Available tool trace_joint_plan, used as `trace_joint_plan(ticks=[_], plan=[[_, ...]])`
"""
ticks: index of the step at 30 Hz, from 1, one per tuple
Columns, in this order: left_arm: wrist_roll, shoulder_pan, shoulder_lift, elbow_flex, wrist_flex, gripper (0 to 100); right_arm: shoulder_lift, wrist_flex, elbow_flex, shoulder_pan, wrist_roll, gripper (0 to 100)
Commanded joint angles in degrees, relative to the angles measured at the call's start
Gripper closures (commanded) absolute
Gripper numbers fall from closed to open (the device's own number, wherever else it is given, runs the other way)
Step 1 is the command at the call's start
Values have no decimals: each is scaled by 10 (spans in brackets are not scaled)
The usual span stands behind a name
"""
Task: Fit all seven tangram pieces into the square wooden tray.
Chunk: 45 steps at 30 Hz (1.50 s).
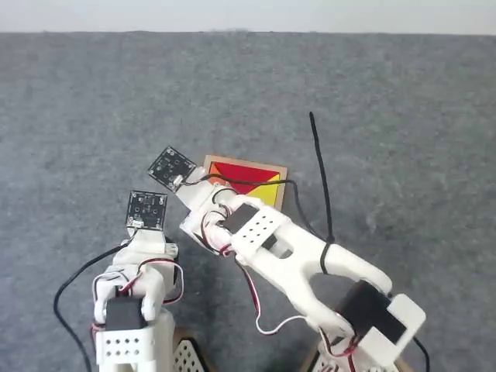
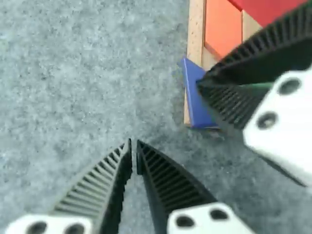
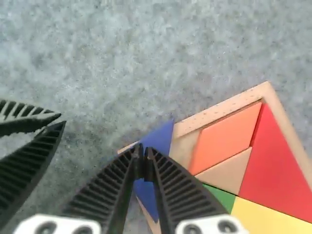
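Observation:
The square wooden tray holds an orange piece, a large red triangle, a green piece and a yellow piece. A blue triangle lies tilted across the tray's corner rim, partly outside it. My right gripper is shut with its tips on the blue triangle. My left gripper is shut with nothing in it, over the grey mat just beside that corner. In the high view the right arm covers most of the tray.
A grey carpet-like mat covers the table. A black cable runs from the right arm past the tray's right side. The two grippers sit close together at the tray's near-left corner. A tan triangular patch shows between the orange and green pieces.

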Motion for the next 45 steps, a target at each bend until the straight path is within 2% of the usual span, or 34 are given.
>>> trace_joint_plan(ticks=[1,4,8,15,25,30,35,39,45], plan=[[1,2,-9,-6,2,980,-4,-30,-32,-6,-6,991],[1,-7,-9,-6,1,981,13,-42,-34,-6,-7,991],[-2,-64,-9,-6,1,981,48,-67,-48,-11,-8,991],[-2,-123,-9,-6,2,981,92,-68,-64,-37,-6,991],[-2,-125,-9,-6,2,981,87,-65,-39,2,0,991],[-2,-125,-9,-6,2,981,87,-71,-40,11,48,991],[-2,-125,-9,-6,2,981,84,-65,-60,13,47,991],[-2,-125,-9,-6,2,981,18,-39,-56,24,47,991],[-2,-125,-9,-6,2,981,-179,106,1,55,50,991]])
